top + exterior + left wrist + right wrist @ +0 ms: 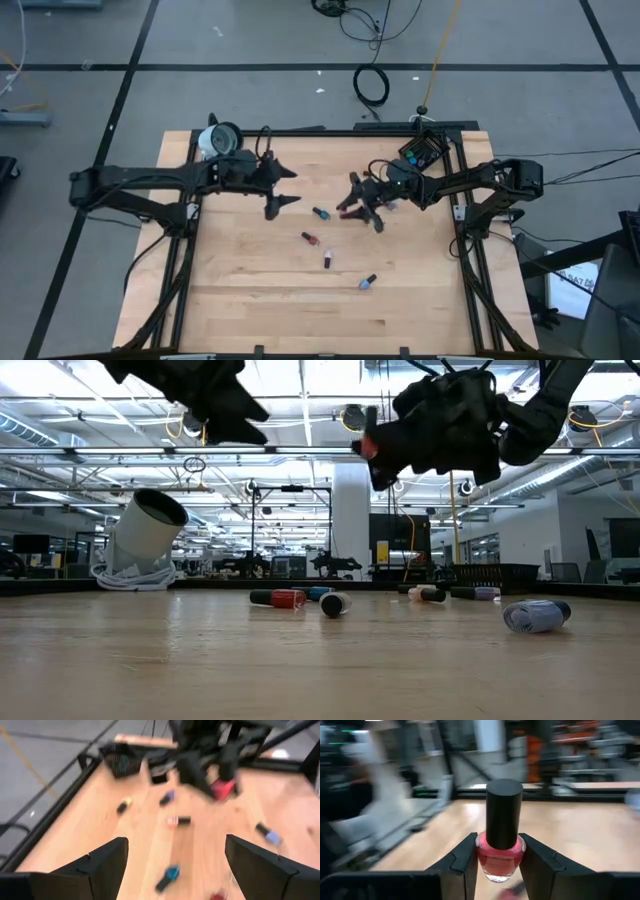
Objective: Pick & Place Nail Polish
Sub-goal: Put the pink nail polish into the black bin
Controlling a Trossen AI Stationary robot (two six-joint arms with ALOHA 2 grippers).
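wooden table [250,300], black frame [470,265], small bottles lying scattered mid-table: teal [320,214], red [309,238], pink [327,260], blue [368,282], white cylinder [220,138] tipped at far left corner

Pink-red nail polish bottle [501,856] with dark cap, upright, clamped between right gripper [501,862] fingers [462,865], above wooden worktop [580,835]

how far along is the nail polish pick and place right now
Done: some bottles visibly placed; the black box at the far right corner shows them from above. In hand: the right gripper is shut on a red bottle, raised above the table. The left gripper is open and empty. Left: at least four bottles lie loose on the wood, including a teal one and a light blue one.
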